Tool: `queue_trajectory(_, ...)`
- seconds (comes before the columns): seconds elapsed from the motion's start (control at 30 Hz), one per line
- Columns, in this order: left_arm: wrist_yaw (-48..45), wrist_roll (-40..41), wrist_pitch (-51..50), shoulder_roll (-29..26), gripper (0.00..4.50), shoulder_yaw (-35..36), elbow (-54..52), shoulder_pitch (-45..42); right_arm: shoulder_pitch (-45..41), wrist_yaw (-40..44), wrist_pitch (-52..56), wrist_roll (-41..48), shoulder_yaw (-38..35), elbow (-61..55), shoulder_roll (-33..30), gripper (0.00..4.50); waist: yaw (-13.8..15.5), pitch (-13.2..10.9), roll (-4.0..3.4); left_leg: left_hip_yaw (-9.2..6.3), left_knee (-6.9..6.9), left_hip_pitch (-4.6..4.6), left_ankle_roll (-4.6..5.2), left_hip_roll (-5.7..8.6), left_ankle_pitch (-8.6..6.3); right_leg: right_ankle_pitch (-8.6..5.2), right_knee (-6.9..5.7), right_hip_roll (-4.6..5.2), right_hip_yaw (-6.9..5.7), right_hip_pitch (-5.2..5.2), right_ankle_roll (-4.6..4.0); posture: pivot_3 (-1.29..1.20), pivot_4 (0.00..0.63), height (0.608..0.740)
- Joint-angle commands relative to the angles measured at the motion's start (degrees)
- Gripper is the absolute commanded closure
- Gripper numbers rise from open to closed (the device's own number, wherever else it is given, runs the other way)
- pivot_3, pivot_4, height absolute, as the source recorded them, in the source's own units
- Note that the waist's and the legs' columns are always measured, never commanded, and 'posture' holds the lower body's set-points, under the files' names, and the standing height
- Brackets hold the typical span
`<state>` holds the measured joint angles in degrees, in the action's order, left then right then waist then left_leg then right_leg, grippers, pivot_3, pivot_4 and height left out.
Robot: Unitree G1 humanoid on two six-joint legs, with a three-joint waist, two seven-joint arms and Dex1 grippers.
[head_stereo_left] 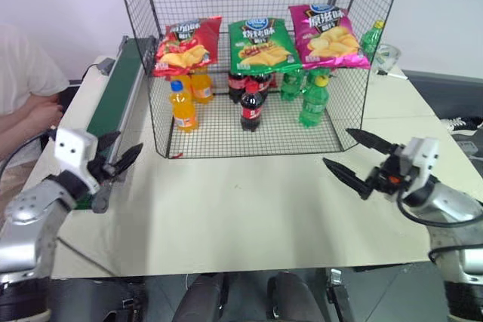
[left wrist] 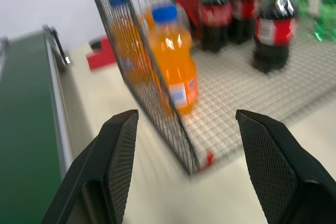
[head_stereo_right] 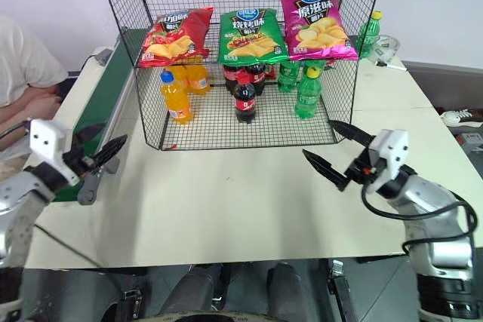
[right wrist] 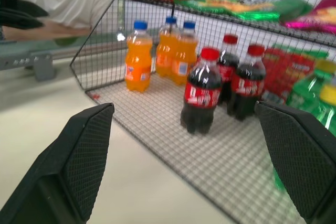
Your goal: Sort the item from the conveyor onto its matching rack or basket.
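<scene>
Green bag (head_stereo_left: 261, 44), pink bag (head_stereo_left: 327, 35) side by side; orange (head_stereo_left: 183, 106), cola (head_stereo_left: 251, 108), green bottles (head_stereo_left: 314, 100) below; person (head_stereo_left: 23, 88) seated at left.

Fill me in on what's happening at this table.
The robot is sorting snacks from the conveyor onto the wire rack. The red crisp bag already lies on a shelf beside a green bag and a pink bag, with drink bottles on the tier below. The left gripper and right gripper hover over the table, jaws open and empty. A person sits by the belt.

Glossy foil red crisp bag (head_stereo_left: 187, 44), black wire-mesh rack (head_stereo_left: 256, 130), matt green belt (head_stereo_left: 113, 84), smooth pale tabletop (head_stereo_left: 249, 201)
</scene>
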<state>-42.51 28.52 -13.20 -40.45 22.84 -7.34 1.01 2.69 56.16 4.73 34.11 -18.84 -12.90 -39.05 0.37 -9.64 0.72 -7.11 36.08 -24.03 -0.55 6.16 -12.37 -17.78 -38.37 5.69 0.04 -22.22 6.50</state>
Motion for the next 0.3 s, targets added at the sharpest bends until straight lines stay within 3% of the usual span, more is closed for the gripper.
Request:
queue_trajectory(0.03, -7.56, 1.35, 1.93, -3.48, 1.41, 3.91, 2.61, 3.24, 3.54, 5.74, -0.83, 1.94, -6.78, 1.46, -4.10, 0.00, 0.29, 0.01, -0.01, 0.01, -0.02, 0.02, 0.00, -0.01, 0.00, 0.00, 0.03, 0.00, 0.00, 0.01, -0.01, 0.00, 0.150, 0.740)
queue_trajectory(0.3, -13.59, -1.78, 9.45, -7.27, 1.41, 6.11, 14.16, 2.48, 7.36, 9.90, -2.29, 0.87, -11.20, 5.95, -5.50, 0.00, 0.39, 0.03, -0.03, 0.02, -0.08, 0.07, 0.02, -0.08, -0.02, -0.04, 0.22, 0.02, -0.03, 0.02, -0.21, 0.00, 0.150, 0.740)
